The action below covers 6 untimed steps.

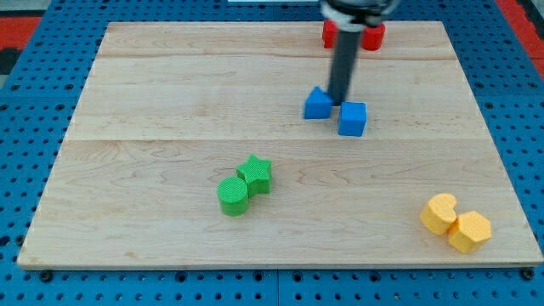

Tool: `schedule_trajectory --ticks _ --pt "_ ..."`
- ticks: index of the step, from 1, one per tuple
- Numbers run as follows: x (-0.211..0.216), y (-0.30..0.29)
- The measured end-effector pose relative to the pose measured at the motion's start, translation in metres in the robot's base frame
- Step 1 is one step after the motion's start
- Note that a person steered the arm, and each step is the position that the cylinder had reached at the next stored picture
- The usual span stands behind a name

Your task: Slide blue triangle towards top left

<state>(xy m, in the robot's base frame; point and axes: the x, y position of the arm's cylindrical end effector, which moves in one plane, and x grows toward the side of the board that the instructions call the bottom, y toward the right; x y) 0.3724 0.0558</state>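
The blue triangle (318, 103) lies on the wooden board (153, 93), right of centre in the upper half. A blue cube (353, 118) sits just to its lower right, nearly touching it. My tip (340, 99) is at the end of the dark rod that comes down from the view's top. It stands between the two blue blocks, against the triangle's right side and just above the cube.
Red blocks (371, 36) sit at the board's top edge, partly hidden behind the rod. A green star (256, 173) and a green cylinder (233, 195) touch below centre. Two yellow blocks (440, 212) (469, 231) sit at the bottom right corner.
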Motion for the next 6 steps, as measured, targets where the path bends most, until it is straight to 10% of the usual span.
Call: schedule_trajectory --ticks 3,6 --pt "0.052 0.016" --pt "-0.018 -0.151"
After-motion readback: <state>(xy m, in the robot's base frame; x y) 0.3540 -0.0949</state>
